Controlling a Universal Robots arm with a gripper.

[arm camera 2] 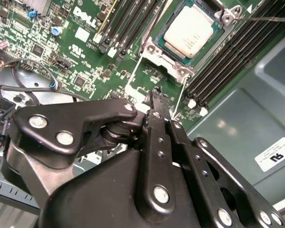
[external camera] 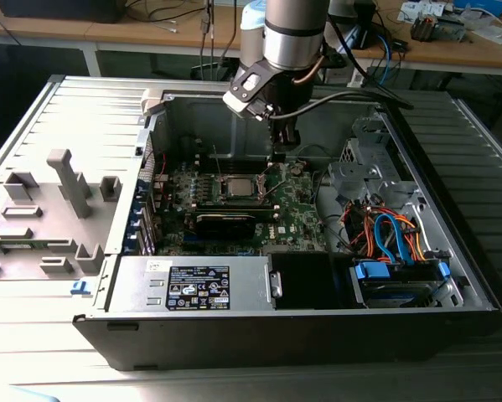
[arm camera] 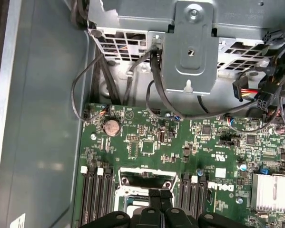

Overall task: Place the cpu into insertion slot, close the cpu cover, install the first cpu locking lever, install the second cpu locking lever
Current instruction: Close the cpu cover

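1. claw [arm camera 2: 155, 97]: clenched, fingertips pressed together, nothing visible between them. it hangs above the board just beside one corner of the socket [arm camera: 147, 183]. whether it touches anything cannot be told. a clenched tip makes a narrow, stiff point, judged suited to work on thin parts.

2. cpu [arm camera 2: 189, 29]: seated flat inside the socket, pale metal top upward. this position lets the frame bear on its edges.

3. cpu cover [arm camera 2: 165, 58]: stands raised on its hinge, off the cpu. judged open.

4. locking levers [arm camera 2: 134, 72]: one thin wire rod stands up at the socket's side away from the claw. it appears unlatched, but this is not certain.

5. memory slots [arm camera 2: 128, 23]: black rows flank the socket on two opposite sides, which leaves the claw only a narrow approach.

6. coin battery [arm camera: 112, 127]: on the motherboard [arm camera: 147, 142], close beside the claw, on the side away from the socket.

7. drive cage [arm camera: 187, 47]: grey metal, beyond the battery, well apart from the socket.

8. computer case [external camera: 318, 322]: lies on its side, opened, so the socket faces upward.
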